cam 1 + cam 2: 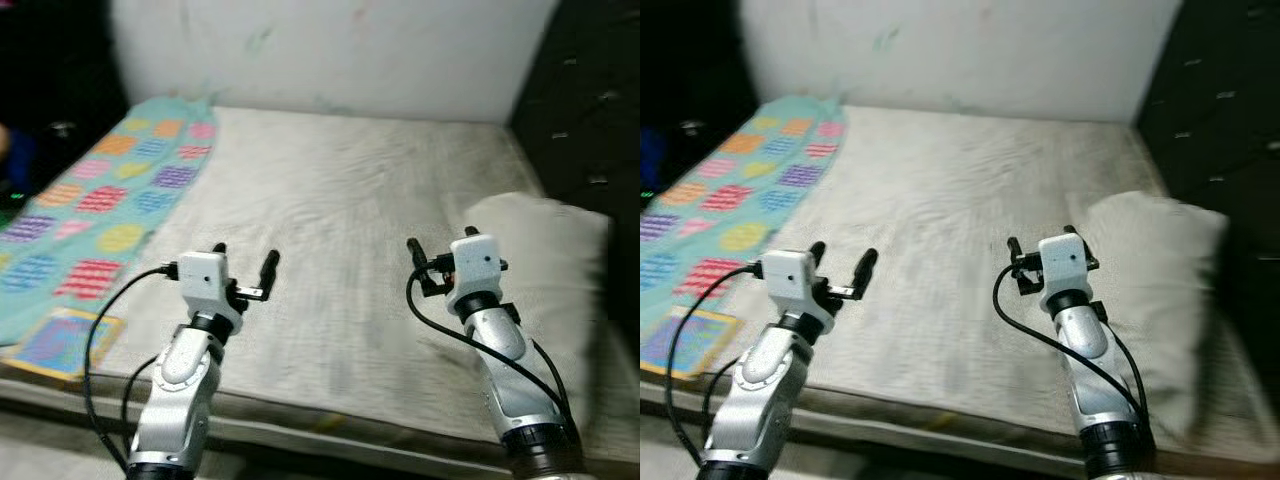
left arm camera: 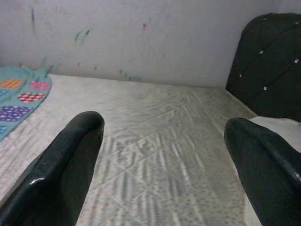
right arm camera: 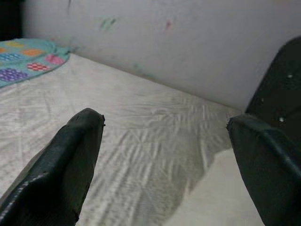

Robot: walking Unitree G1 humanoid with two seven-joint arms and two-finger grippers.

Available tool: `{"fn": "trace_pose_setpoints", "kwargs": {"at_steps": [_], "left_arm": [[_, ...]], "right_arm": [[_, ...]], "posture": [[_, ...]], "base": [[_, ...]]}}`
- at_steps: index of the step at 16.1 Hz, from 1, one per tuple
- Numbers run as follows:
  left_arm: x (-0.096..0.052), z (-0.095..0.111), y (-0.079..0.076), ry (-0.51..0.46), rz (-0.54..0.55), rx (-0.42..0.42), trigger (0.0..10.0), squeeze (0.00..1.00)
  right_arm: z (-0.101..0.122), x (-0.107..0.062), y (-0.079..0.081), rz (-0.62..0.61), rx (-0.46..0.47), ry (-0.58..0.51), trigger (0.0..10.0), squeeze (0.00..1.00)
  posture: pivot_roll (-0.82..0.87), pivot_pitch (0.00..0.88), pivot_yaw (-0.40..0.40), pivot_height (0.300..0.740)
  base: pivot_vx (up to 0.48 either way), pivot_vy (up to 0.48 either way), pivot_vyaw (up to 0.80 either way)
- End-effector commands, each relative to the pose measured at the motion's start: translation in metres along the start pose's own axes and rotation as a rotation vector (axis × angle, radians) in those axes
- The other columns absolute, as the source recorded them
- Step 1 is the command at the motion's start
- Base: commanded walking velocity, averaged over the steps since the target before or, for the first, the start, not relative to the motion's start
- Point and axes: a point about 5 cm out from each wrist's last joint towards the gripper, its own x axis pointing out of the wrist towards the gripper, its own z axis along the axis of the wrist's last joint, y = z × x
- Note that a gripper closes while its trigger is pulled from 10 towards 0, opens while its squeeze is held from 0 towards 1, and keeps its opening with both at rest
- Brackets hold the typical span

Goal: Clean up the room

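Observation:
A bare off-white mattress [image 1: 330, 190] lies before me. A teal blanket [image 1: 100, 200] with coloured patches is spread along its left side. A pale pillow [image 1: 545, 260] rests at the right edge, beside the dark headboard. My left gripper [image 1: 246, 253] hovers open over the front left of the mattress, holding nothing. To its right, my right gripper [image 1: 440, 245] is open too, just left of the pillow. In both wrist views the black fingers [image 2: 70, 155] [image 3: 66, 160] stand wide apart with mattress between them, and part of the pillow too in the right one.
A white wall [image 1: 340, 50] with faint marks runs behind the bed. A dark tufted headboard [image 1: 590, 90] stands on the right. A flat colourful square with a yellow border [image 1: 62, 342] lies at the front left corner. Dark clutter sits at the far left.

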Motion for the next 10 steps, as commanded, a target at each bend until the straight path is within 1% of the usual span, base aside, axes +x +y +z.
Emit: {"fn": "trace_pose_setpoints", "kwargs": {"at_steps": [1,3,4,6,8,10], "left_arm": [[0.0008,0.0048,0.0039,-0.013,0.009,0.017,10.0,0.0],[0.0012,0.0049,0.0039,-0.014,0.008,0.02,10.0,0.0],[0.0015,0.0051,0.0034,-0.021,0.005,-0.003,10.0,0.0],[0.0019,0.0054,0.0053,-0.015,0.019,0.008,10.0,0.0],[0.0023,0.0044,0.0097,-0.011,0.055,0.024,10.0,0.0],[0.0027,0.0048,0.0125,-0.014,0.068,0.028,10.0,0.0]], "right_arm": [[0.0059,0.0029,0.0074,0.026,0.011,-0.021,10.0,0.0],[0.0057,0.0026,0.0078,0.026,0.01,-0.022,10.0,0.0],[0.0061,0.0026,0.0079,0.026,0.011,-0.023,10.0,0.0],[0.0065,0.0032,0.0072,0.023,0.01,-0.025,10.0,0.0],[0.0074,0.0036,0.0019,0.006,0.016,-0.029,10.0,0.0],[0.0074,0.0025,-0.0008,-0.006,0.027,-0.03,10.0,0.0]], "posture": [[-0.08,0.0,0.035,0.74],[-0.08,0.0,0.036,0.74],[-0.08,0.0,0.036,0.74],[-0.08,0.0,0.037,0.74],[-0.08,0.0,0.037,0.74],[-0.07,0.0,0.037,0.74]], "base": [[0.0,-0.386,0.0],[0.0,-0.328,0.0],[0.0,0.0,0.0],[0.0,0.0,0.0],[0.0,0.0,0.0],[0.0,0.0,0.0]]}}
